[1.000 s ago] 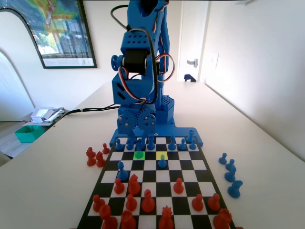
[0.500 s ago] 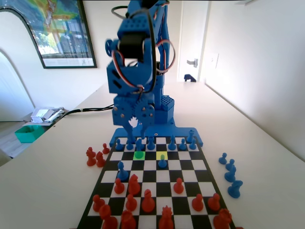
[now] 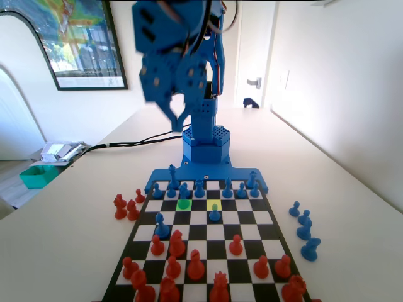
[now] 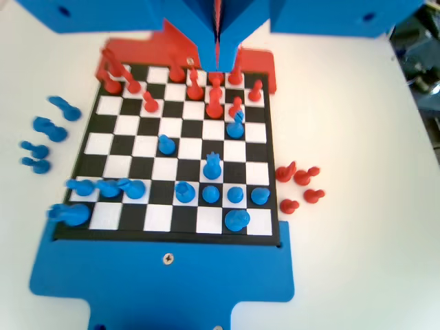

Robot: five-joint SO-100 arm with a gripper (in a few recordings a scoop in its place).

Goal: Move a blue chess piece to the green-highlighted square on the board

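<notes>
The blue chess piece [image 3: 184,190], slim, narrow-topped, upright on the green-highlighted square [image 3: 184,204]; jaws raised, empty, pressed together

The robot is a blue plastic arm rising from a blue base [image 3: 204,168] that joins the far rim of the board [image 3: 204,239] in the fixed view, its column above the base carrying a block dotted with a grid of small holes. Above the board its upper links are boxy blue housings with round holes and screw heads, with red, black and white cables looping beside them. The gripper [image 3: 177,118] has two tapering blue fingers; in the wrist view they are blue with a thin red strip between them.
</notes>
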